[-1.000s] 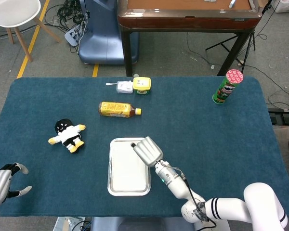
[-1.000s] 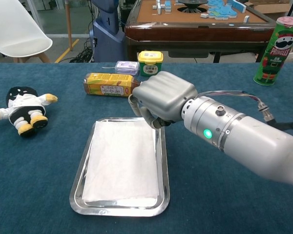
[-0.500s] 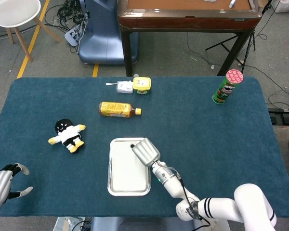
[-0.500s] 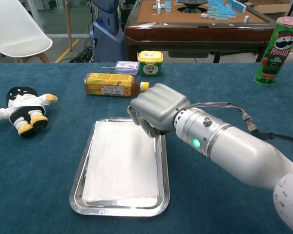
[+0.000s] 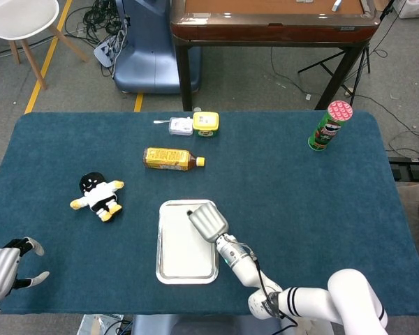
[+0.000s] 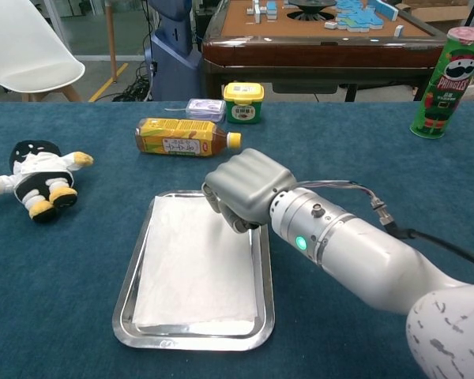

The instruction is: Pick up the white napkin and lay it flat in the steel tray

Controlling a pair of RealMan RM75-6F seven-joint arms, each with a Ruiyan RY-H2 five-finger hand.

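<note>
The white napkin [image 5: 180, 246] [image 6: 191, 264] lies spread flat inside the steel tray [image 5: 159, 244] [image 6: 129, 282] near the table's front edge. My right hand [image 5: 207, 222] [image 6: 245, 188] hovers over the tray's far right corner with its fingers curled down. The fingertips sit at the napkin's far right corner; I cannot tell whether they touch it. Nothing shows in that hand's grasp. My left hand [image 5: 3, 269] is at the table's front left corner, fingers spread, holding nothing, and far from the tray.
A yellow tea bottle [image 5: 169, 158] [image 6: 182, 136] lies just behind the tray. A plush doll [image 5: 98, 195] [image 6: 35, 178] lies to the left. A yellow tub [image 5: 205, 123] and a small box [image 5: 180, 126] stand further back, a green chips can [image 5: 329, 125] [image 6: 446, 71] far right.
My right hand has slid left and lower over the tray's far right corner. The napkin, the tray and my left hand have stayed put.
</note>
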